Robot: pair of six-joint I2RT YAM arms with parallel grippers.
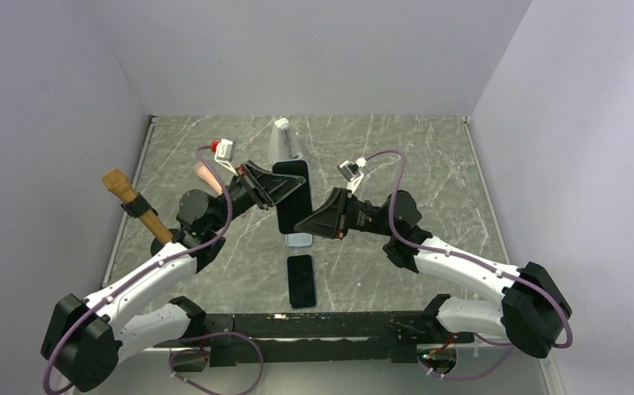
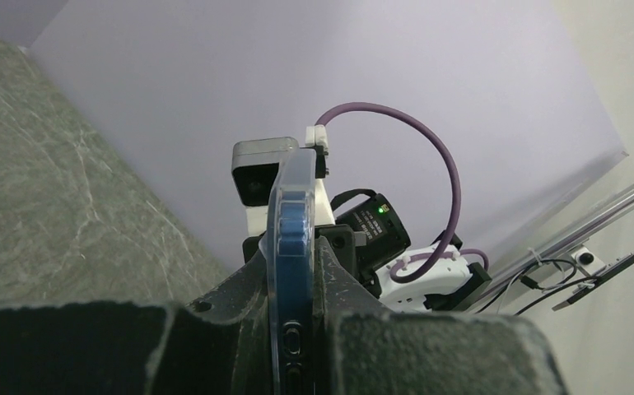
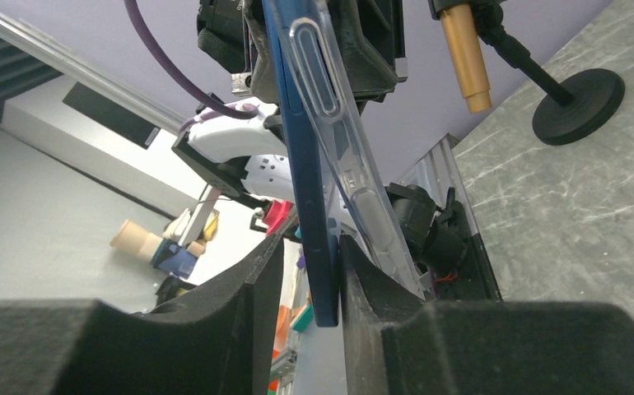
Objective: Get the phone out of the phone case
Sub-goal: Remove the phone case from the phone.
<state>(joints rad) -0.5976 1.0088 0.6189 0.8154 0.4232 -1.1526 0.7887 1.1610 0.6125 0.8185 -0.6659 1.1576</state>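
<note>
A dark blue phone [image 1: 291, 196] in a clear case [image 1: 299, 239] hangs in the air over the middle of the table. My left gripper [image 1: 271, 186] is shut on its upper part; in the left wrist view [image 2: 297, 346] the cased phone [image 2: 295, 239] sits edge-on between both fingers. My right gripper [image 1: 307, 225] is open around the lower end. In the right wrist view [image 3: 310, 288] the phone's blue edge [image 3: 314, 239] leans on the right finger [image 3: 371, 288], which sits between phone and peeled-back case [image 3: 351, 173]. A gap stays to the left finger [image 3: 248, 296].
A second black phone [image 1: 301, 280] lies flat on the table near the arm bases. A brown-handled tool [image 1: 137, 206] on a black stand is at the left edge; its round base [image 3: 577, 99] shows in the right wrist view. A clear and white object [image 1: 283, 138] lies at the back.
</note>
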